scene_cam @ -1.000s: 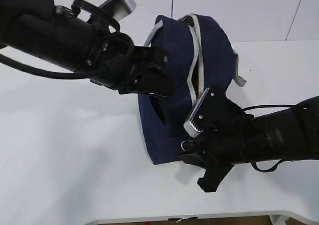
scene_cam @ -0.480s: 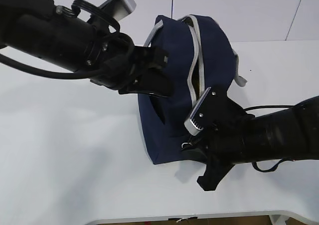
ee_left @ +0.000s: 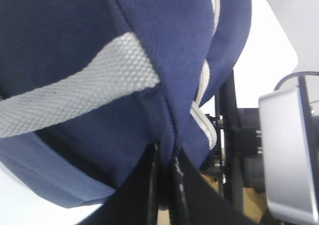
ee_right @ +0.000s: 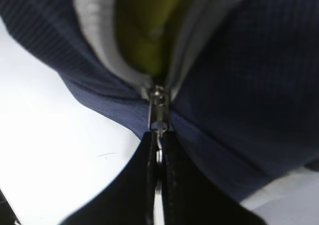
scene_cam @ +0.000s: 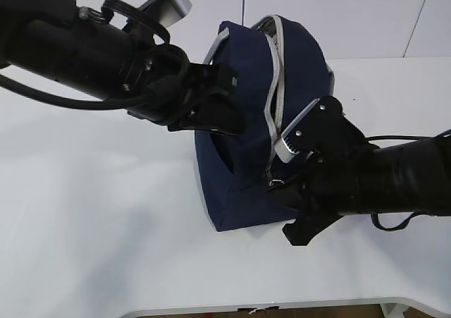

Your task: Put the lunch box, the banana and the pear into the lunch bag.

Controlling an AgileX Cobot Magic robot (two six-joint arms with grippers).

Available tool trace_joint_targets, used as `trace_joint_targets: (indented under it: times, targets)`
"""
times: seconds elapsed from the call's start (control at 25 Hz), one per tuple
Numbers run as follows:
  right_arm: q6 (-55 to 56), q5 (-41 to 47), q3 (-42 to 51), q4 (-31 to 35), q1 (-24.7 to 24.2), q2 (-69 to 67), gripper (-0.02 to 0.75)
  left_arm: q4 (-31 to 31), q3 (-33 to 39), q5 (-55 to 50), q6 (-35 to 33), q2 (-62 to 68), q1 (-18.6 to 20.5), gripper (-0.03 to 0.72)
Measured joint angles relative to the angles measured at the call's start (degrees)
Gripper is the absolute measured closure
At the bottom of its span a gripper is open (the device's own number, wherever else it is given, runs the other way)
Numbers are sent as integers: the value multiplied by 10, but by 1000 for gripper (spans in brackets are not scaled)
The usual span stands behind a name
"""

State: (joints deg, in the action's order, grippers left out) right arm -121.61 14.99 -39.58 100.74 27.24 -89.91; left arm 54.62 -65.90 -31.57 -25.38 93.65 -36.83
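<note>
I see the navy lunch bag (scene_cam: 243,142) on the white table (scene_cam: 91,219). My left gripper (ee_left: 164,185) pinches its fabric; my right gripper (ee_right: 158,155) is clamped on the zipper pull (ee_right: 158,116), yellow showing inside.

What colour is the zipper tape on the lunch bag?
Light grey against the navy lunch bag; the zipper tape shows best in the right wrist view.

No readable text, label or number anywhere (lunch bag (scene_cam: 239,156) fabric plain navy here).
</note>
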Motion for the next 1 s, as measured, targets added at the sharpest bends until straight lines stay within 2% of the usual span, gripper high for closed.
trace_joint_targets:
  times: [0.12,0.4,0.76,1.0]
  targets:
    - [54,0,0,-48,0,9,720,1,0,0,0,0,0,700]
    - [237,45,0,-235,0,30,720,2,0,3,0,0,0,700]
    - [427,85,0,-409,0,57,720,2,0,3,0,0,0,701]
    - [498,99,0,-460,0,74,720,2,0,3,0,0,0,701]
